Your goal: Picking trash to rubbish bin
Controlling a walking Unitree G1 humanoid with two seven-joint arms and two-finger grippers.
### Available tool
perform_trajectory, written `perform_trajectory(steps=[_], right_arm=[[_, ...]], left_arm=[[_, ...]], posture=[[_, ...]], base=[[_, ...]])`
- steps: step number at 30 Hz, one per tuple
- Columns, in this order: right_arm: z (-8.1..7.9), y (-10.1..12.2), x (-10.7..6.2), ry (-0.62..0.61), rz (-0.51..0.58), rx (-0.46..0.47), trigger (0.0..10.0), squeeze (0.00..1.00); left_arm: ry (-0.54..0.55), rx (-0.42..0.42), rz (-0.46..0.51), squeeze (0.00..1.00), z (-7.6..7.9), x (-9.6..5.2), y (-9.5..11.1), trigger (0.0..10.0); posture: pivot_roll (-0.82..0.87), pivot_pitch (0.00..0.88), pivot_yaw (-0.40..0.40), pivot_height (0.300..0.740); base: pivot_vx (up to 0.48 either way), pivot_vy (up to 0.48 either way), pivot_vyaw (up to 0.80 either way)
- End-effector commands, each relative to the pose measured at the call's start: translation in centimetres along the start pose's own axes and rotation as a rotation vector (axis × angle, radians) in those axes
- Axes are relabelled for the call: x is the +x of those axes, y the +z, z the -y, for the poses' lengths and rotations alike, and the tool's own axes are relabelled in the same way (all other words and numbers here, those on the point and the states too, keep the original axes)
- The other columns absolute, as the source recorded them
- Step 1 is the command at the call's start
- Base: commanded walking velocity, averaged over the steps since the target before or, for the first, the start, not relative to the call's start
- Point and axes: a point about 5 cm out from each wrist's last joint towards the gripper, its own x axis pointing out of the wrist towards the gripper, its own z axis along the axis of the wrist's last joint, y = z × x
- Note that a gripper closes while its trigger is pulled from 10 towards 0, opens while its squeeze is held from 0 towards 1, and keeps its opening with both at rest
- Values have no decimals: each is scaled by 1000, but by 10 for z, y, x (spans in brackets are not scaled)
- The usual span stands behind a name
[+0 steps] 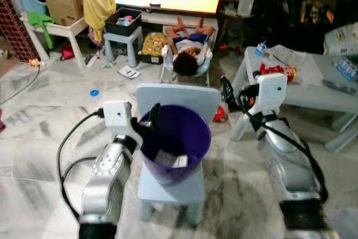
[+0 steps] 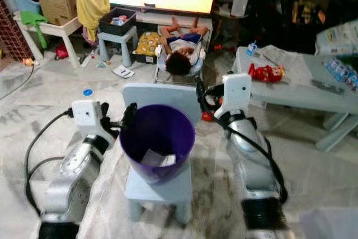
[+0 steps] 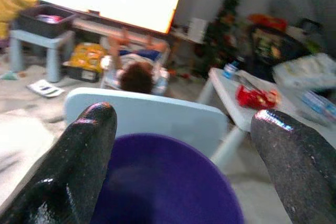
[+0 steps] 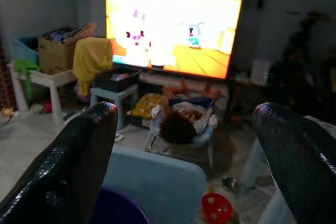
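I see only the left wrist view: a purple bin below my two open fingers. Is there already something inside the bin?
Observer: Yes, white paper scraps lie at the bottom of the purple bin.
Operator: On what does the bin stand?
Observer: On the seat of a small light blue chair, not on the floor.
Operator: And where is the right end effector?
Observer: The right end effector is open and empty, beside the right edge of the chair's backrest, apart from the bin.
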Motion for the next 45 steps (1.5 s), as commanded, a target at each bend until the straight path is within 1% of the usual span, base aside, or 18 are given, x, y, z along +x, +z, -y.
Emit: perform_trajectory(steps=[1, 11, 19, 22, 23, 26, 40, 45], right_arm=[[-1, 8, 2, 2, 29, -3, 10000, 0], [1, 8, 2, -4, 26, -6, 10000, 0], [1, 7, 2, -11, 20, -1, 10000, 0], [1, 7, 2, -11, 18, -2, 10000, 0], [2, 7, 1, -12, 16, -5, 10000, 0], [3, 7, 1, -13, 13, -7, 10000, 0], [2, 5, 1, -11, 7, -3, 10000, 0], [2, 5, 1, -9, 6, 0, 10000, 0]], left_arm=[[8, 9, 7, 0, -4, 0, 3, 10000], [12, 9, 5, 0, -4, 1, 2, 10000], [11, -1, 28, 0, -3, 5, 5, 10000], [13, -18, 38, 0, -1, 7, 7, 10000], [11, -37, 45, 0, 0, 8, 9, 10000], [7, -42, 47, 0, 1, 9, 9, 10000], [-9, -42, 42, 0, 3, 9, 8, 10000], [-11, -36, 39, 0, 3, 9, 7, 10000]], posture=[[-17, 36, -52, 740], [-22, 39, -53, 740], [-28, 40, -53, 740], [-30, 40, -53, 740], [-33, 40, -53, 740], [-33, 40, -53, 740], [-29, 34, -53, 740], [-27, 29, -53, 740]], base=[[0, 368, 0], [0, 368, 0], [0, 0, 0], [0, 0, 0], [0, 0, 0], [0, 0, 0], [0, 0, 0], [-302, 0, 0]])
